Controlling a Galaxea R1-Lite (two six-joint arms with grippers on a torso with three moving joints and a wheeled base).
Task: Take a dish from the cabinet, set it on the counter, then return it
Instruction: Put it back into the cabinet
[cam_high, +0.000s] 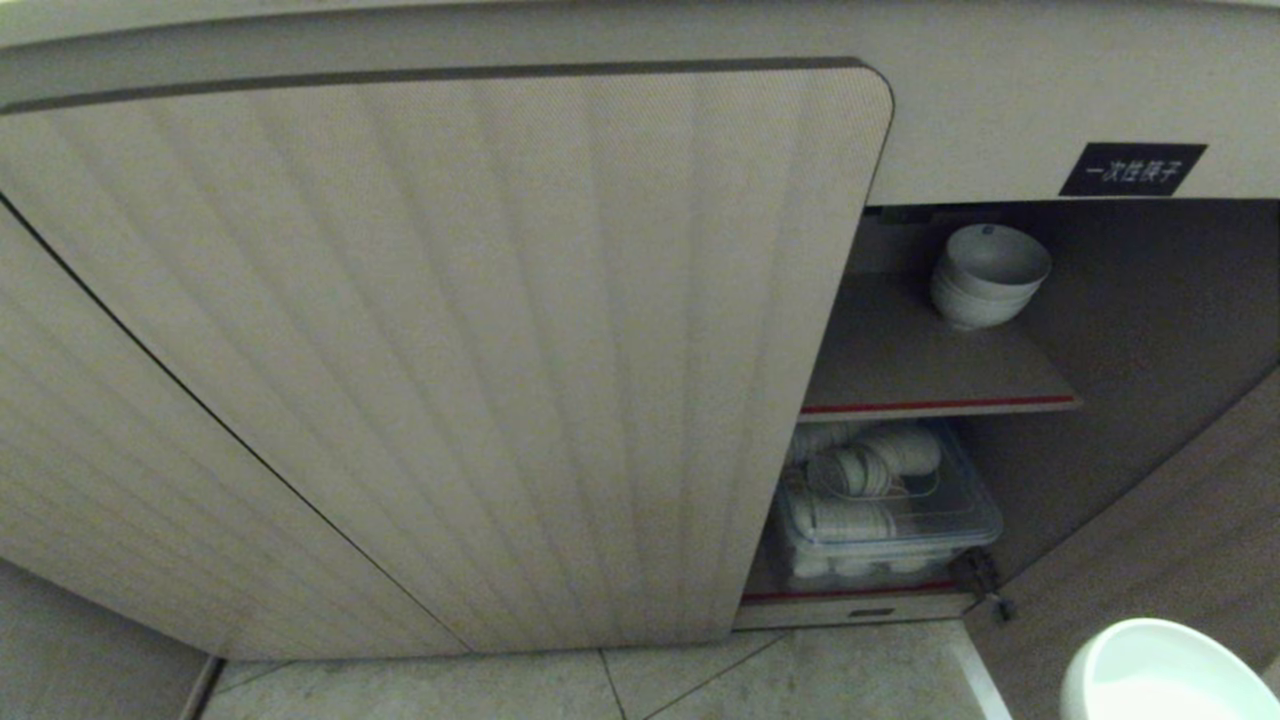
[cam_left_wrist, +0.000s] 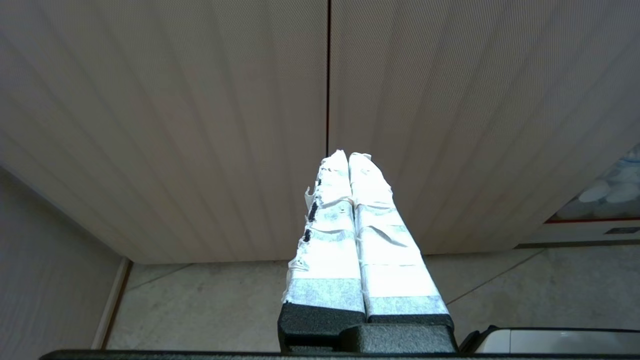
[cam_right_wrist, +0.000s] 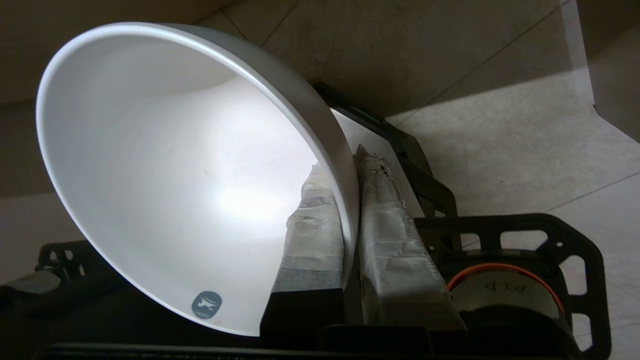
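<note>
My right gripper (cam_right_wrist: 345, 165) is shut on the rim of the dish (cam_right_wrist: 175, 175), a glossy white bowl. One taped finger sits inside the bowl, the other outside its wall. In the head view only the bowl's rim (cam_high: 1160, 670) shows, low at the right, in front of the cabinet (cam_high: 450, 350) and below its open compartment. The shelf (cam_high: 930, 370) with the red front edge carries a stack of white bowls (cam_high: 988, 275). My left gripper (cam_left_wrist: 348, 156) is parked, shut and empty, facing the ribbed doors (cam_left_wrist: 200, 125). The counter is out of view.
A black label (cam_high: 1132, 168) sits above the opening. On the bottom shelf a clear plastic bin (cam_high: 890, 510) holds more white dishes. The opened door (cam_high: 1180, 520) stands at the right. Tiled floor (cam_high: 700, 680) lies below, and my base frame (cam_right_wrist: 500, 225) is under the right gripper.
</note>
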